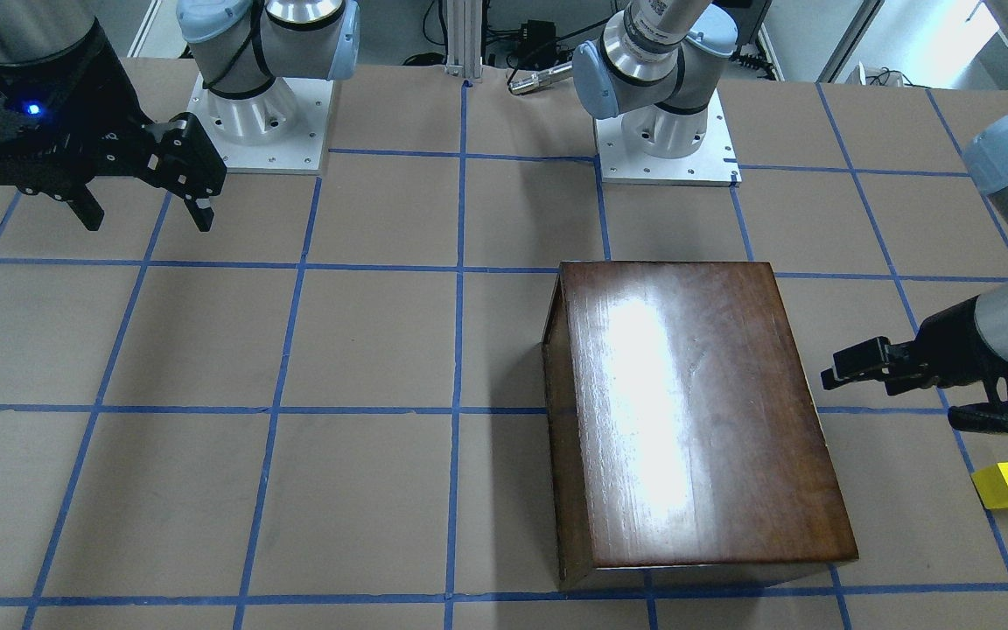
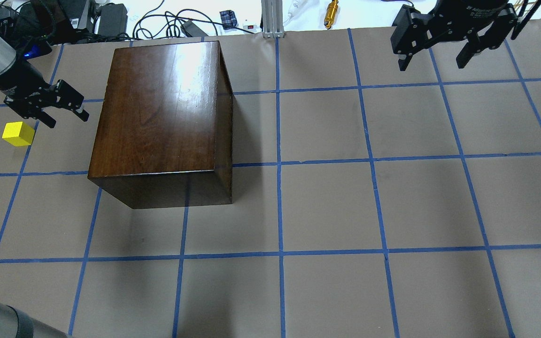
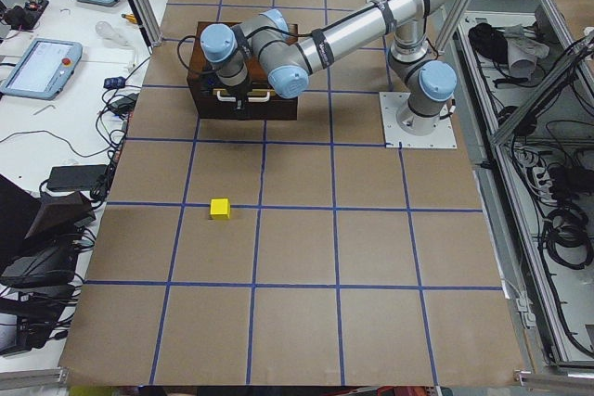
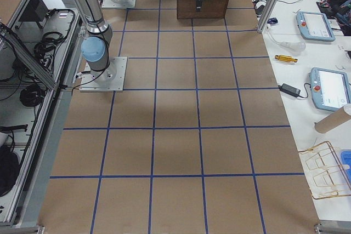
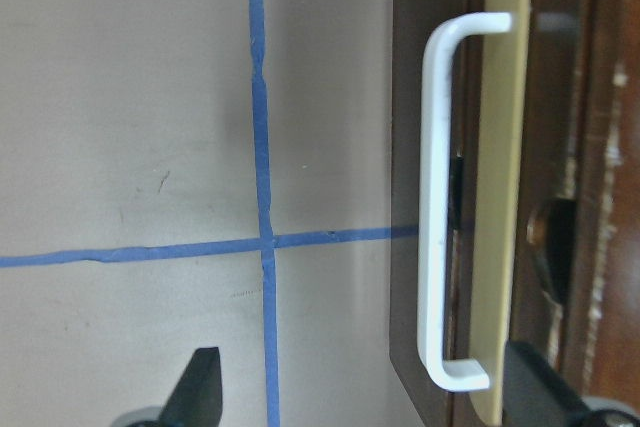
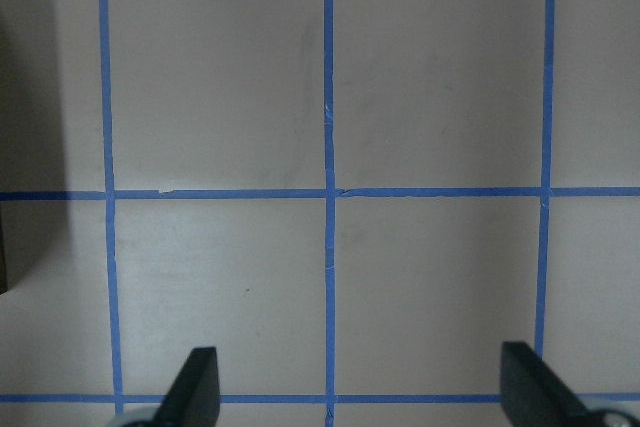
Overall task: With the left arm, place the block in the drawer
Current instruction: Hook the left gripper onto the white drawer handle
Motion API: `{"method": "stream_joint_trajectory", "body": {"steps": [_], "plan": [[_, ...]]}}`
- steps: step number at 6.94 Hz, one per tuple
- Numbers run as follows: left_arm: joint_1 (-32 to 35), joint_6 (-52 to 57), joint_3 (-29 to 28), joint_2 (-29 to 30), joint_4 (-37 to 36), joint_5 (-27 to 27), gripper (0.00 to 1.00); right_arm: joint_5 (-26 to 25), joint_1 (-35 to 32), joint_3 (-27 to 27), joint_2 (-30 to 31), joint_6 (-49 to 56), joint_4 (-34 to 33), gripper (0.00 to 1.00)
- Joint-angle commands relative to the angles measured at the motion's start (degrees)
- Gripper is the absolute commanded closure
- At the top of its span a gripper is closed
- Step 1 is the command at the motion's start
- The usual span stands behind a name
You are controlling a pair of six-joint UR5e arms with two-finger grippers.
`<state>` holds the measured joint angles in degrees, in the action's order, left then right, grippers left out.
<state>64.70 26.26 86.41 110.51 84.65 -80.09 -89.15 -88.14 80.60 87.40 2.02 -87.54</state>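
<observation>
Fingers of the left gripper (image 2: 67,120) are spread wide with nothing held, and are still moving toward the cabinet (image 2: 158,108) front. In the wrist view the white handle (image 5: 435,197) is seen between them. The drawer (image 5: 565,77) is closed. The block (image 2: 18,134) is sat on the bench (image 2: 327,202) near the left gripper, on its side away from the cabinet, untouched. The right gripper (image 2: 431,65) is likewise spread wide and empty, held over bare bench well apart from the cabinet.
</observation>
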Motion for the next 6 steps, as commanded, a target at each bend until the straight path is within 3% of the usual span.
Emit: {"method": "stream_joint_trajectory", "body": {"steps": [1,6], "plan": [[0.0,0.3,1.7,0.5,-0.6,2.4,0.0,0.0,0.0,0.0,0.0,0.0,0.0,0.0],[-0.2,2.3,4.1,1.3,-3.8,2.6,0.0,-0.1,0.1,0.0,0.0,0.0,0.0,0.0]]}}
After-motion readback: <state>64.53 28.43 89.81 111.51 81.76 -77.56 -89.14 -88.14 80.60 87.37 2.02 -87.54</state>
